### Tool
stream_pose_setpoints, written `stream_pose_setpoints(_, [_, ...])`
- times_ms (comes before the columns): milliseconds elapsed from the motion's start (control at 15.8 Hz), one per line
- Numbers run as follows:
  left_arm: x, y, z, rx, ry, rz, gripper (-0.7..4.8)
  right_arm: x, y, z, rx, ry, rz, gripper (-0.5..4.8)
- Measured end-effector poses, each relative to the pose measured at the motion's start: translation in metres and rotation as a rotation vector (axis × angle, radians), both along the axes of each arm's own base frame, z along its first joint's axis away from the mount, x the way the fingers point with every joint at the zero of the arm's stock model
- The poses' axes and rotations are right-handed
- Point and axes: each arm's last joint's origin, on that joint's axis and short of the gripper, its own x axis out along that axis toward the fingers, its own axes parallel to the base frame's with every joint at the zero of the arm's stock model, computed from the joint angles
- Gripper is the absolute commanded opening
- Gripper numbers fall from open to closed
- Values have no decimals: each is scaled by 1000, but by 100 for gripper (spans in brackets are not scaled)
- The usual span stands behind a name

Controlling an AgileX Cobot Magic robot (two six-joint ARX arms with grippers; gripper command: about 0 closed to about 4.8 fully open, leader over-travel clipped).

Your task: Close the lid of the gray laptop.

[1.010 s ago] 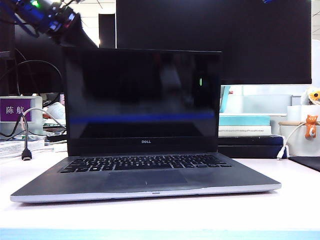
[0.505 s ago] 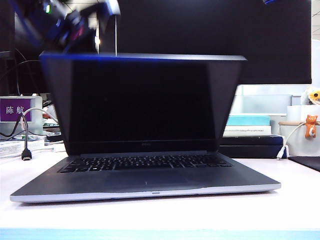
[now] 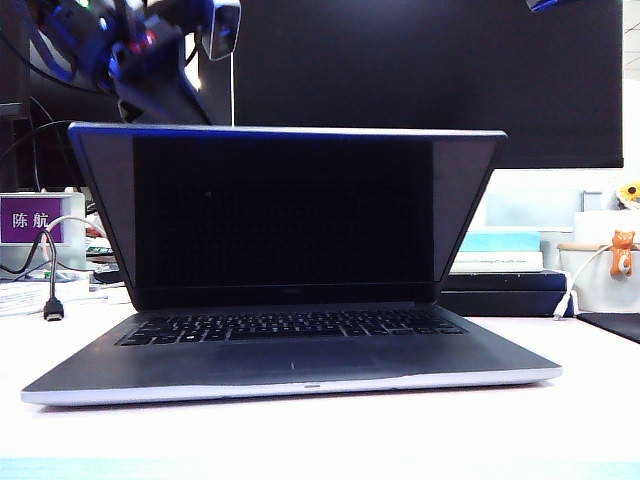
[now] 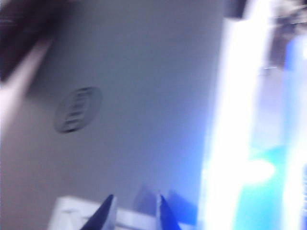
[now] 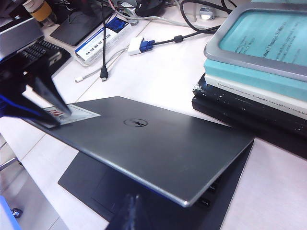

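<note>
1 gray laptop (image 3: 300, 350), 1 stack of books (image 5: 254, 76), 2 end effectors: left (image 4: 134, 213), right (image 5: 128, 211).

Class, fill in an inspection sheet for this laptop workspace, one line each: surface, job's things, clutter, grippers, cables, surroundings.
Surface: white table, bare in front of the laptop.
Job's things: gray laptop open; lid tilted forward over the keyboard, not shut.
Clutter: stack of books beside the laptop; cat figurine; purple name sign.
Grippers: left gripper open, fingers against the lid's outer face near the sticker corner; right gripper above the lid's front corner, closed.
Cables: black cable and white cable on the table.
Surroundings: large black monitor behind the laptop.
</note>
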Motion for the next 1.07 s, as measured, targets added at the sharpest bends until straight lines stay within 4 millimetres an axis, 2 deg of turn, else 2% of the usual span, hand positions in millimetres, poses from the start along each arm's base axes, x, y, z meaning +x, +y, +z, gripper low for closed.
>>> stream_pose_setpoints(126, [-5, -5, 0, -2, 18, -23, 120, 0, 0, 0, 0, 0, 0, -6])
stream_pose_setpoints(379, [-22, -36, 1, 87, -16, -105, 113, -1, 0, -2, -9, 11, 5, -6])
stream_pose_setpoints(505, [-24, -45, 1, 118, -65, -112, 55, -2, 0, -4, -12, 38, 6, -6])
stream_pose_setpoints(631, [-23, -46, 6, 102, -88, -86, 55, -4, 0, -6, -24, 55, 14, -6])
stream_pose_setpoints(1073, [-30, -52, 0, 103, -35, -112, 55, -6, 0, -9, -29, 91, 17, -6])
